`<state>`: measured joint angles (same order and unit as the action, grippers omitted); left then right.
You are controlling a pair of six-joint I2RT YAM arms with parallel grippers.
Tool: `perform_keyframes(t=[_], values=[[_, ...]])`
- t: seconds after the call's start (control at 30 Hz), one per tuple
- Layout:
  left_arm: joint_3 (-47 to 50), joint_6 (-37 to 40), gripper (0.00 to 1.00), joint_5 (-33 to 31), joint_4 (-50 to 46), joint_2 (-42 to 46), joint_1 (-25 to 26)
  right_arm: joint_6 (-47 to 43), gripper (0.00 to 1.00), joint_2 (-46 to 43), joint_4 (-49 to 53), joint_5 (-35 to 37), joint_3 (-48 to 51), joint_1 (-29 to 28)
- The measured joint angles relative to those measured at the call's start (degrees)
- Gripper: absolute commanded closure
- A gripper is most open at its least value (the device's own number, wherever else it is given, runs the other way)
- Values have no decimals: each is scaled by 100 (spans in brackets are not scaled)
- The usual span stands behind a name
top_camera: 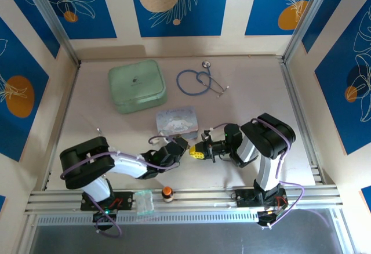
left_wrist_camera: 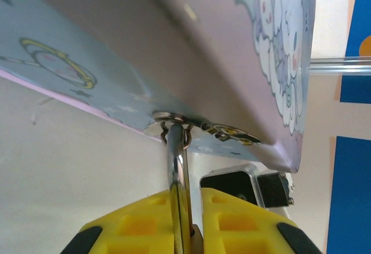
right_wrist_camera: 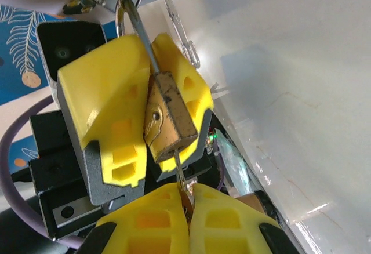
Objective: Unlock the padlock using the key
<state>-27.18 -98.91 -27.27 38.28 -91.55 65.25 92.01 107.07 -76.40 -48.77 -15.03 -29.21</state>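
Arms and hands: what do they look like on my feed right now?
The left arm and right arm have black joint housings, white links and a looping purple cable. The left hand and right hand each end in two blocky yellow fingers with hollow pockets, on black mounts.

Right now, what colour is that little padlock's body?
Brass-gold, a bit tarnished; the right wrist view shows the padlock best.

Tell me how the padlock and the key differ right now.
The padlock is brass-coloured and blocky; the key is silver and thin. The padlock is far bigger than the key. The padlock sits clamped in the left end effector; the key is pinched by the right end effector. Both are metal, and the key's tip meets the padlock's underside.
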Motion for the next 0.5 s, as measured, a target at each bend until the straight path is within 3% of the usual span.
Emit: perform_keyframes(t=[0.33,0.5], values=[[4,44,100,127,116,-4,0,20,100,52,-116,-166,-9,118],[0,92,100,122,79,-4,-44,22,100,-90,-4,225,-7,-87]])
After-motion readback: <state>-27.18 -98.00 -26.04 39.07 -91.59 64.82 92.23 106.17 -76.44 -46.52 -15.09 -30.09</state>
